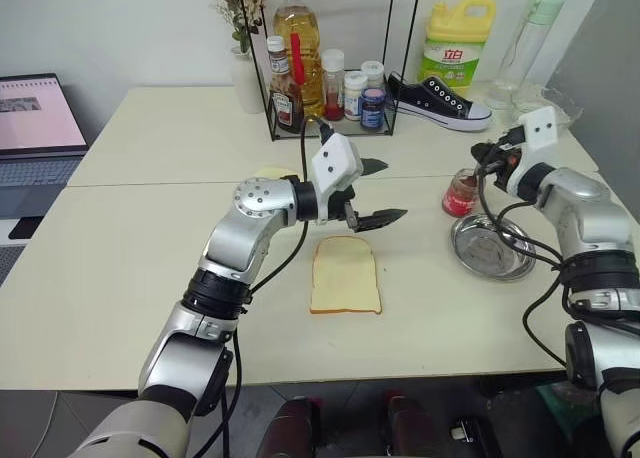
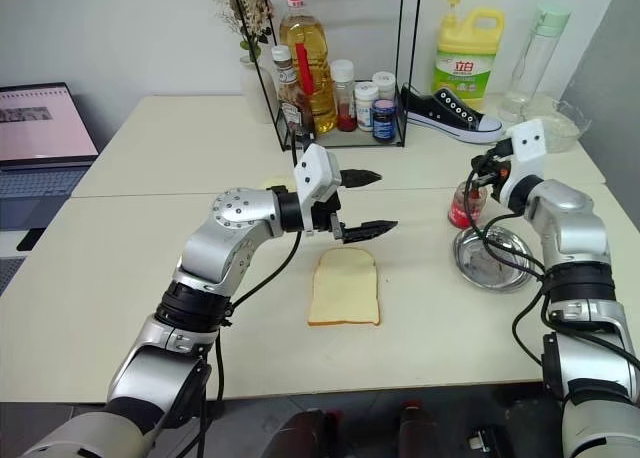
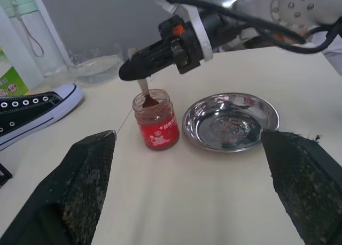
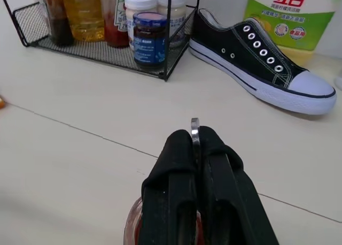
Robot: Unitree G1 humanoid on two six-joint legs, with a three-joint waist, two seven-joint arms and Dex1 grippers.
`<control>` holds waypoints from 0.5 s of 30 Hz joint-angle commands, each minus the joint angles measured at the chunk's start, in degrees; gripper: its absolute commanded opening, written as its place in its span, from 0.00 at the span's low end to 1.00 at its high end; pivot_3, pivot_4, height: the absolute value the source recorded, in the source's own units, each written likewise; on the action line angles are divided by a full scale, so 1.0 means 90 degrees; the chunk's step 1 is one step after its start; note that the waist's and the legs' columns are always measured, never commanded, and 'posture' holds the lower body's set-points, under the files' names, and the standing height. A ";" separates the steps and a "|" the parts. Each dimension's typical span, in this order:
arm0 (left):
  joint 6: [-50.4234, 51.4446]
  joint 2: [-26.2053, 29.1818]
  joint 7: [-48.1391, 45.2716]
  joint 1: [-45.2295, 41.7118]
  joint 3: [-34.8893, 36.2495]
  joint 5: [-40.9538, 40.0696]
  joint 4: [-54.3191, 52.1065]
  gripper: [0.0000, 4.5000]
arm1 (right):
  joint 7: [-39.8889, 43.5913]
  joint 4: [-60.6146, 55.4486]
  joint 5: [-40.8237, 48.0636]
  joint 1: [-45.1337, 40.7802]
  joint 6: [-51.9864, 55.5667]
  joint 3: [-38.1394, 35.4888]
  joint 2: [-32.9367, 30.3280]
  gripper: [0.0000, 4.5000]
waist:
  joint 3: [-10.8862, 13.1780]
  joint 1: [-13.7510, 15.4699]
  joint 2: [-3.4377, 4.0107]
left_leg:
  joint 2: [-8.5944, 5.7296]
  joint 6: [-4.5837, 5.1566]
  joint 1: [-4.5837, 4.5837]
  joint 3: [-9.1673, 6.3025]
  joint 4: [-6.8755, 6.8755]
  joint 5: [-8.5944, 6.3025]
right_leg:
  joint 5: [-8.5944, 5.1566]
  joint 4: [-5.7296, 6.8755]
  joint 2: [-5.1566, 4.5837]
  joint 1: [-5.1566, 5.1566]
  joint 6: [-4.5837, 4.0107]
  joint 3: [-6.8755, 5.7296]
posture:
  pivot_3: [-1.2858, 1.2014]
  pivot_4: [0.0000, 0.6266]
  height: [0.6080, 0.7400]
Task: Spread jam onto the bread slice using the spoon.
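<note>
Both pincers I see: right pincer (image 3: 128,71) pinches the spoon (image 3: 144,91), bowl in the jam (image 3: 151,101) (jar beside steel dish (image 3: 231,122)); left pincer (image 1: 372,191) gapes empty above bread slice (image 1: 345,276) on tabletop (image 1: 130,248)

We read the red characters "立白" on the green label of the yellow detergent bottle (image 4: 295,17), beyond the right end effector (image 4: 195,148). The label on the jam jar (image 3: 157,122) under it stays illegible to us.

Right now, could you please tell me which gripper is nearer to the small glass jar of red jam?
The right. The right gripper is directly above the small glass jam jar, dipping the slim silver spoon into it. The left gripper hovers open above the bread slice, well away.
</note>
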 commanded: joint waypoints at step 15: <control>-0.0170 0.0034 -0.0130 -0.0213 0.0056 0.0013 -0.0088 1.00 | -0.0693 -0.0397 0.1564 -0.0264 0.1937 -0.1962 0.0379 0.00 | 0.0000 0.0004 0.0000 | 0.0000 0.0001 0.0000 -0.0001 -0.0001 -0.0001 | 0.0000 0.0001 -0.0001 0.0000 0.0000 0.0001 | 0.52 0.24 1.00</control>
